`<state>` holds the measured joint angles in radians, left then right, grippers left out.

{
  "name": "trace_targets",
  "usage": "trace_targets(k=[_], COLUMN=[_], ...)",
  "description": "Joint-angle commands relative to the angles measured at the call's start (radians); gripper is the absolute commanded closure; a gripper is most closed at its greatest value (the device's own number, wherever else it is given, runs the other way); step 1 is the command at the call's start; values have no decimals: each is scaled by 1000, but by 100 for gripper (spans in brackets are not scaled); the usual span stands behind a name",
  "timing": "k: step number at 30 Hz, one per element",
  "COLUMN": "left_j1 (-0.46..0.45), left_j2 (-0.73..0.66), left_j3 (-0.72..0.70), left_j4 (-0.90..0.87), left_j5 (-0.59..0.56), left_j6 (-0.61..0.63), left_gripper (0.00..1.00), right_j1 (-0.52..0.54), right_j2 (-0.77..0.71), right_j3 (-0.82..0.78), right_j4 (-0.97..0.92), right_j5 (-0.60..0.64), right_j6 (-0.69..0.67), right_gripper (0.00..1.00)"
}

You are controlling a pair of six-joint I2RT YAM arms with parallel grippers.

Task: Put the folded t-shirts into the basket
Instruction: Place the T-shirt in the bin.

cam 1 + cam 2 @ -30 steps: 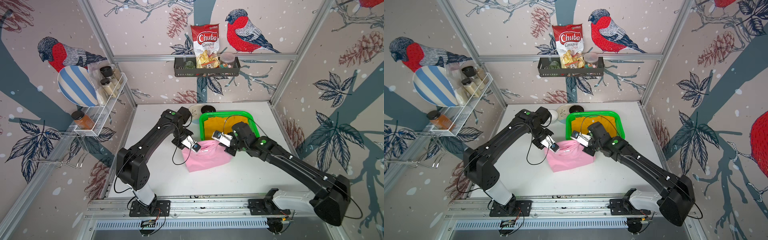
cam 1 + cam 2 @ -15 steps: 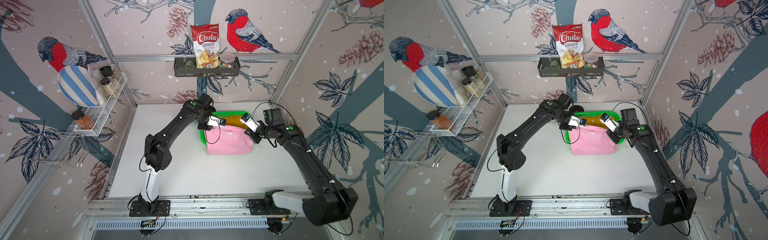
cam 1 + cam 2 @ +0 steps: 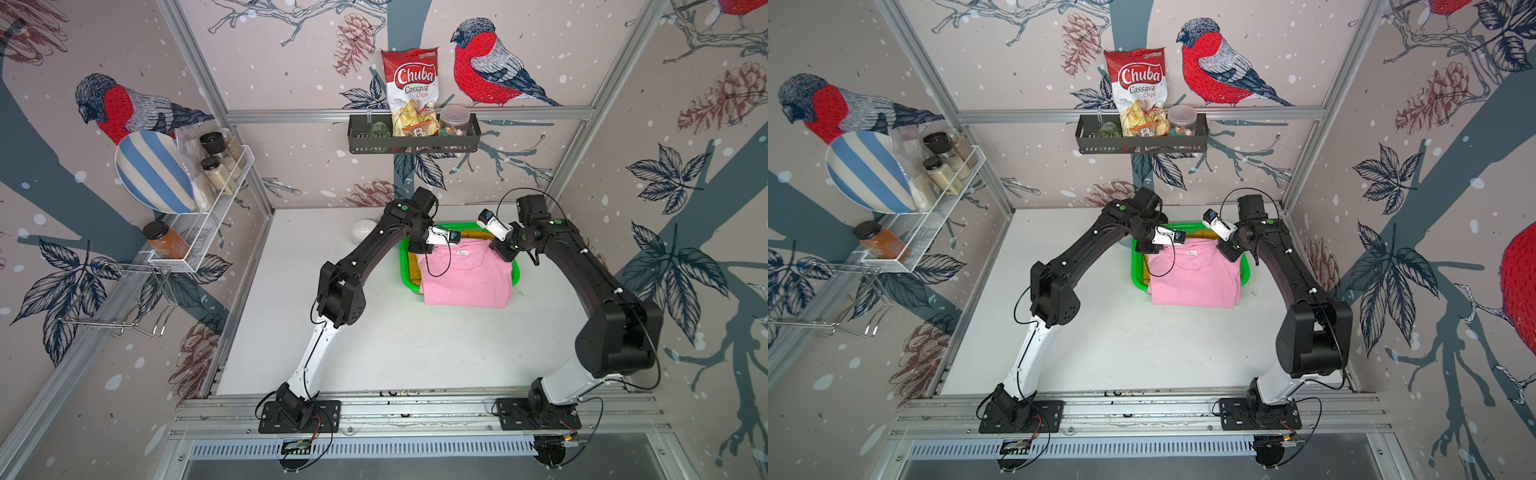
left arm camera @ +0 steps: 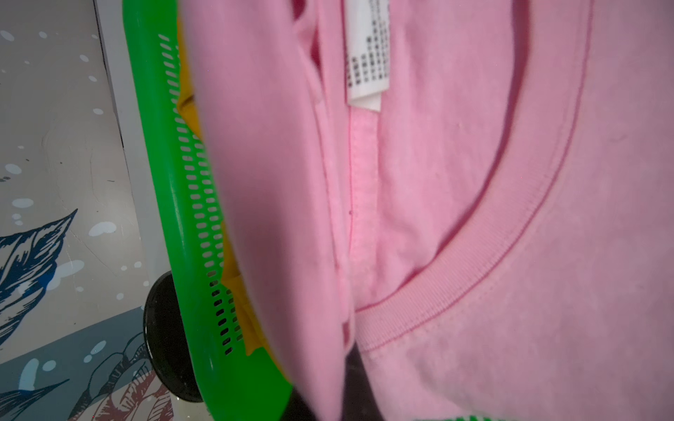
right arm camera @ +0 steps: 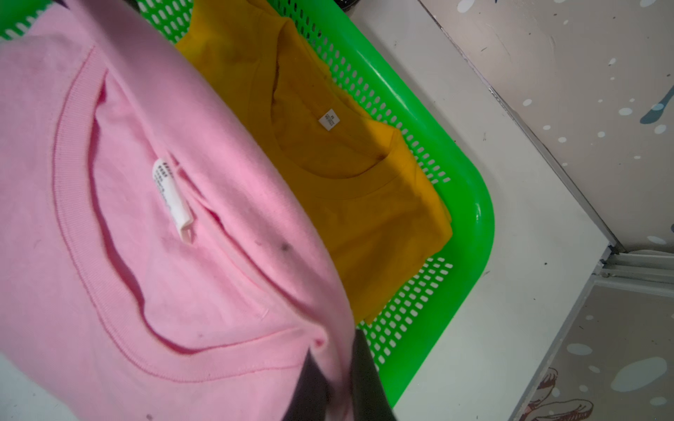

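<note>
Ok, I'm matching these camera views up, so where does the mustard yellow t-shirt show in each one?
Top view: mustard yellow t-shirt, a sliver inside the green basket, beside the pink t-shirt.
Top view: the same sliver.
Left wrist: a strip between basket wall and pink t-shirt.
Right wrist: the t-shirt largely uncovered, in the basket.
Shared landmark: the basket's green rim.

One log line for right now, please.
left claw: shut on pink t-shirt | right claw: same | position: hanging over basket | yellow t-shirt: in basket
</note>
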<state>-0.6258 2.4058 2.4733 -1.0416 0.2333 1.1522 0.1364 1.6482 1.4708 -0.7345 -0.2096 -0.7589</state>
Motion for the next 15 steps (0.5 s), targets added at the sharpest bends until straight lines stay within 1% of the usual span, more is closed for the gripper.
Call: trace_targets(k=[1, 6, 15], left_j1=[24, 39, 48], left_j2=[25, 58, 107], left_j3=[31, 47, 66], left_j4=[43, 67, 105], left_j5=[-30, -33, -46], left_j6=[-50, -52, -39], left_gripper=[100, 100, 100], right_j1=[-10, -9, -2], right_j2=[65, 160, 272], right_j3=[65, 139, 220], right_j4=[66, 67, 57], right_j5=[31, -2, -35], right_j6=[-8, -42, -55], right_gripper=[100, 100, 100])
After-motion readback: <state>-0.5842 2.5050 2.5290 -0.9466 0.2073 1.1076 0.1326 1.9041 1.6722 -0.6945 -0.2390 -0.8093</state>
